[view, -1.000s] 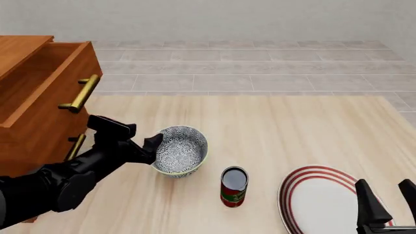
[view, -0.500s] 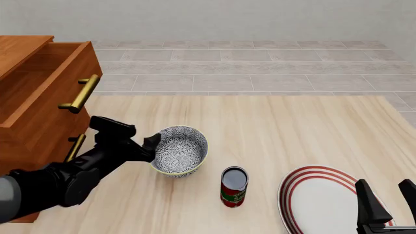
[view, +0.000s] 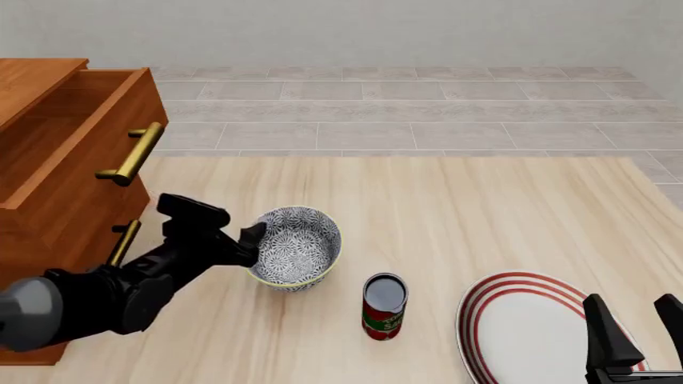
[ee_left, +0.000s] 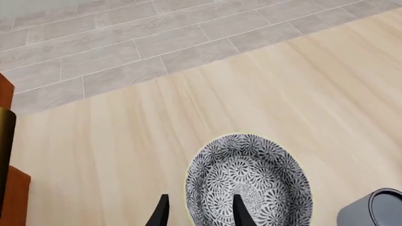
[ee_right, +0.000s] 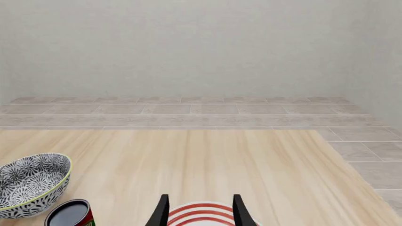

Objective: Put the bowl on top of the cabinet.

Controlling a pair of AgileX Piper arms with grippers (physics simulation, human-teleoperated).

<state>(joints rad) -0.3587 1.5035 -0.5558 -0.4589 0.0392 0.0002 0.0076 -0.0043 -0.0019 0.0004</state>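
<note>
1. Blue-grey patterning fills the bowl (view: 297,245), which sits on the pale wooden tabletop (view: 481,208) near my left arm, just beyond the red can (view: 383,306) and well to the left of the red-ringed plate (view: 530,330).
2. Over the last second my left end effector (view: 254,238) has crept a little closer and come down slightly; the bowl itself has not moved or tilted.
3. In the left wrist view the fingertips (ee_left: 238,209) straddle the bowl's near rim (ee_left: 188,188), one outside the wall and one over the inside.
4. The fingers stand apart with the rim between them; I see no clamp on it yet, so I judge the grasp is lined up but not made.
5. That means the task is at its opening step: the bowl is on the tabletop, not on the reddish-brown cabinet (view: 48,184), whose top (view: 32,84) lies high at the far left, beside an open drawer with a brass handle (view: 133,154).
6. My right end effector (view: 629,328) hangs over the plate with its fingers spread, holding nothing.
7. Next I expect to pinch the rim, then raise the bowl high enough to clear the drawer front.
</note>
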